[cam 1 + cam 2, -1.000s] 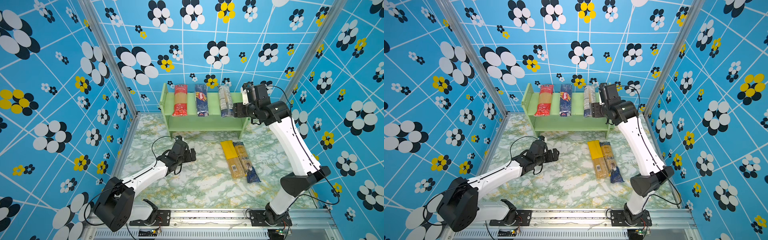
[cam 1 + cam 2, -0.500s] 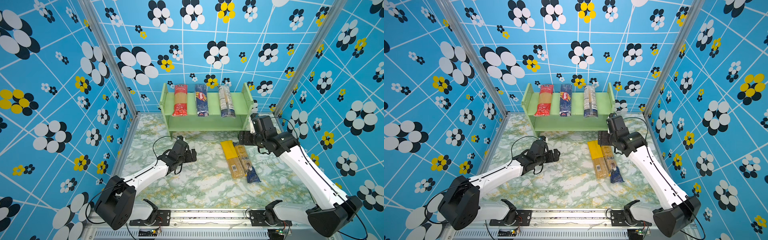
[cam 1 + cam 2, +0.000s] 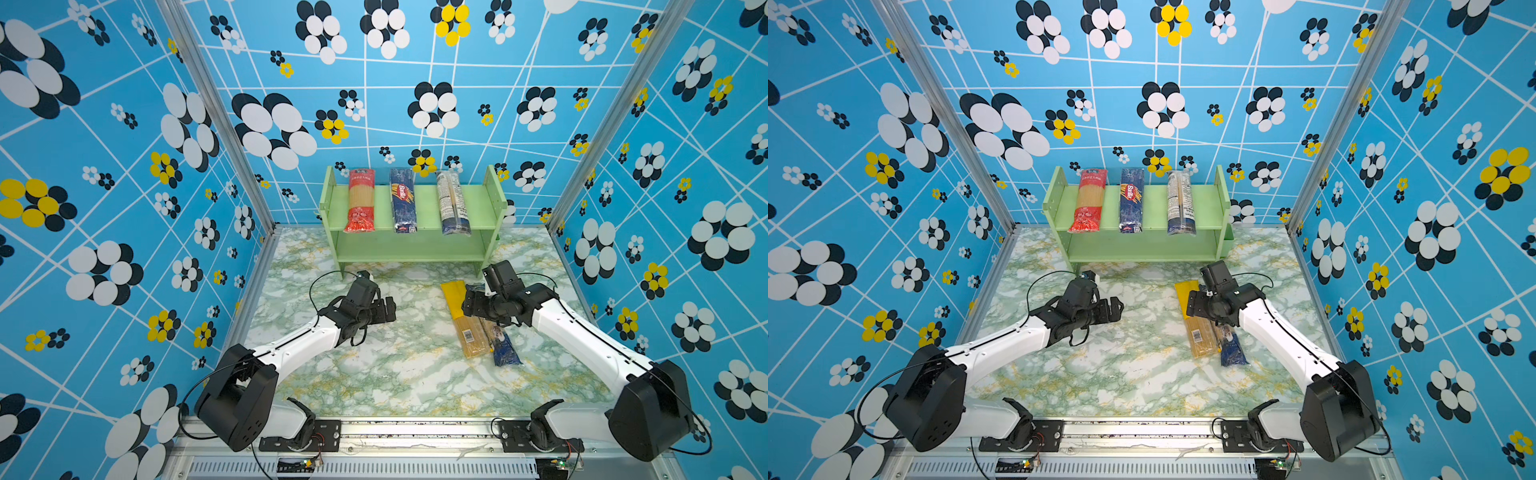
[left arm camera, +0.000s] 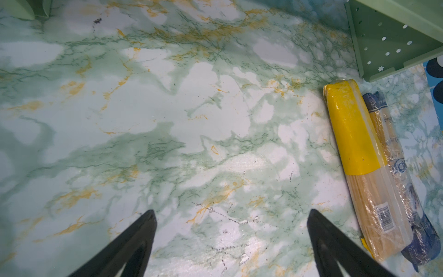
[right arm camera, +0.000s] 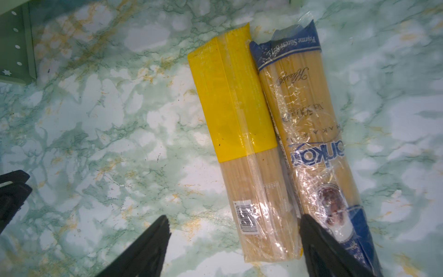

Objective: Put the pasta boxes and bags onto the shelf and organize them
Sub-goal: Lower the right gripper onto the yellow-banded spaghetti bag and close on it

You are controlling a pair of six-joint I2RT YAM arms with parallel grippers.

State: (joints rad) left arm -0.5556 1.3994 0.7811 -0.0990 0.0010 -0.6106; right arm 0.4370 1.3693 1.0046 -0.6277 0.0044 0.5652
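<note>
since a second ago my right arm has swung down from the shelf (image 3: 415,247) to the surface (image 3: 395,374). the red bag (image 3: 360,199), dark blue barilla (image 3: 402,203) and white-label pack (image 3: 453,203) lie across the top tier. the yellow-topped clear bag (image 5: 235,108) and the clear bag with blue end (image 5: 309,120) lie touching on the surface. my right end effector (image 5: 233,218) gapes empty above the yellow one, and my left end effector (image 4: 230,212) hangs wide open. i judge this the fourth pickup: next i lower and pinch the yellow bag alone.

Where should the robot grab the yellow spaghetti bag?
Probably pinch the yellow bag at its middle, across the narrow width, from above: it lies flat. The blue-ended bag touches one long side, so nudge them apart first.
</note>
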